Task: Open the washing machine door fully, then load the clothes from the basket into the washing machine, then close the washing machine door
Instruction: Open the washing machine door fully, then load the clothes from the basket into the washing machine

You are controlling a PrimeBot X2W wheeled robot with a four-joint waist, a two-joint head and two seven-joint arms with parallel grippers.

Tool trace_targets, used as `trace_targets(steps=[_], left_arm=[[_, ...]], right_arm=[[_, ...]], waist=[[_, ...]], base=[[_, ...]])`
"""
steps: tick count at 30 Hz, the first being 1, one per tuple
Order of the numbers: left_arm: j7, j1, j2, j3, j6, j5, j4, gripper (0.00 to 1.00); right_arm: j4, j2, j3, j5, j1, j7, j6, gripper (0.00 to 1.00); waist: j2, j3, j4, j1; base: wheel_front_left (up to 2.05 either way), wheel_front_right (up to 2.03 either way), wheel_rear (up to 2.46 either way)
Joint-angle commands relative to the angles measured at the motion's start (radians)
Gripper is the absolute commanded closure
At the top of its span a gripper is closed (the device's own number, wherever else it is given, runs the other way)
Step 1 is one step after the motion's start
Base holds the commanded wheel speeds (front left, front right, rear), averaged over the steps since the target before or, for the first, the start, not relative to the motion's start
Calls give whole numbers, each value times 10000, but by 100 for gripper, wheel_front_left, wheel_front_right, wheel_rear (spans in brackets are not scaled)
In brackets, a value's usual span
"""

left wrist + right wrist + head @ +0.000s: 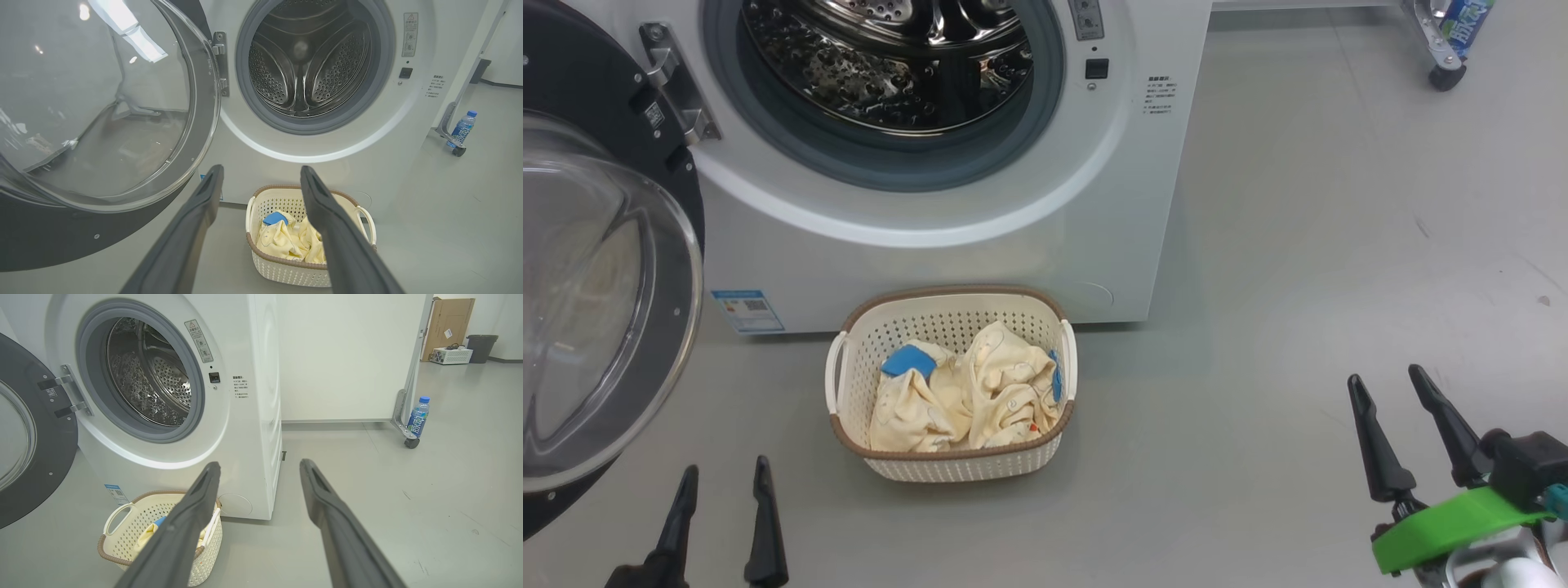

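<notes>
Door: round black-rimmed glass door [605,327], open, left edge.
Basket: cream perforated plastic basket [964,469], lower centre, holds cream-yellow clothes [964,392].
Hands: left hand [725,467], right hand [1384,376] spread wide, empty.

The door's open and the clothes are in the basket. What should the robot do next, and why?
Probably move the left gripper forward and down onto the clothes in the basket. The washing machine door already stands wide open, the drum looks empty, and that gripper is open, empty and pointed towards the basket.
</notes>
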Motion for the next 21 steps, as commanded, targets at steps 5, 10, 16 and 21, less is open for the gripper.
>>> trace_targets(steps=[5,10,16,21], left_arm=[[-174,-472,202,307,68,-64,-238,0],[-194,-517,209,283,77,-124,-132,0],[-223,-557,247,289,93,-194,-16,0],[-238,-584,256,309,130,-250,40,0]], right_arm=[[-260,-179,231,38,-290,-120,-4,0],[-233,-225,251,67,-310,-120,-4,0],[-247,-228,255,79,-308,-115,-4,0],[-260,-214,263,78,-320,-108,-4,0]], waist=[[0,-7,40,0],[0,3,84,0],[0,43,148,0],[0,101,180,0]], base=[[58,-12,-47],[90,-25,-65],[142,-63,-78],[164,-87,-77]])
